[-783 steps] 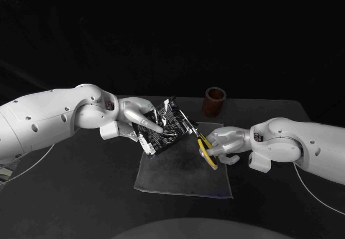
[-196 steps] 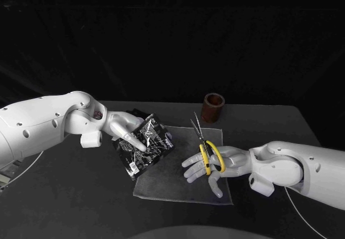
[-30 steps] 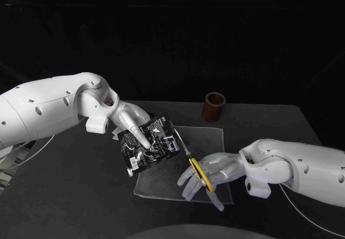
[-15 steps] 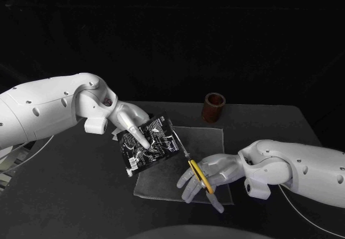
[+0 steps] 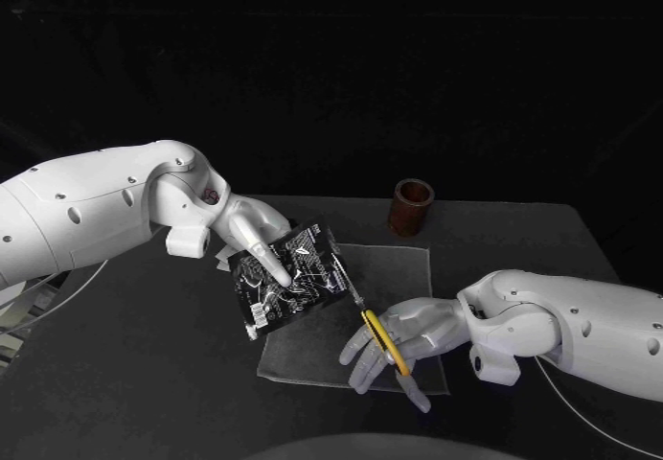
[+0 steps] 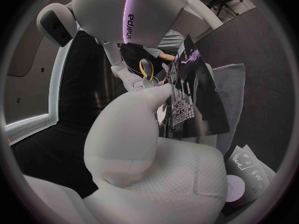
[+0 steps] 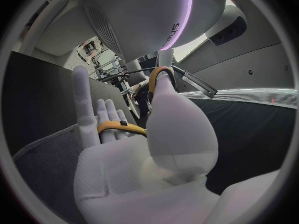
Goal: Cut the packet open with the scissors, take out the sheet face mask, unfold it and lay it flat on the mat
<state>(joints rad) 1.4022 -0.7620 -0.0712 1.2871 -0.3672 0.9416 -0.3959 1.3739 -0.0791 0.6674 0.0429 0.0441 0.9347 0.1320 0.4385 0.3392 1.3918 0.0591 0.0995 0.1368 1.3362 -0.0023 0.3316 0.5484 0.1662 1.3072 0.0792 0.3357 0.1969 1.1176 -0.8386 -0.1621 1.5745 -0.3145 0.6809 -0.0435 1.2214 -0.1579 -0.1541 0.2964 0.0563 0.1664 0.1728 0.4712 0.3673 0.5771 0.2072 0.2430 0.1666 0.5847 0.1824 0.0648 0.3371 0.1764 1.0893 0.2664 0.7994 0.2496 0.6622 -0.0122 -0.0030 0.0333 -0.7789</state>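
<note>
Over the far corner of the mat (image 5: 311, 350), the left hand (image 5: 256, 230) pinches the packet (image 5: 287, 278) up on a tilt. The right hand (image 5: 408, 335), gripping the scissors (image 5: 376, 331), has brought them right beside the packet's edge, so I think cutting comes next.

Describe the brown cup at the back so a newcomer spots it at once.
On the black table lies a grey mat; just beyond its far edge stands the brown cup, upright and open-topped. It is the one brown standing thing; the packet is black and held in the left hand.
</note>
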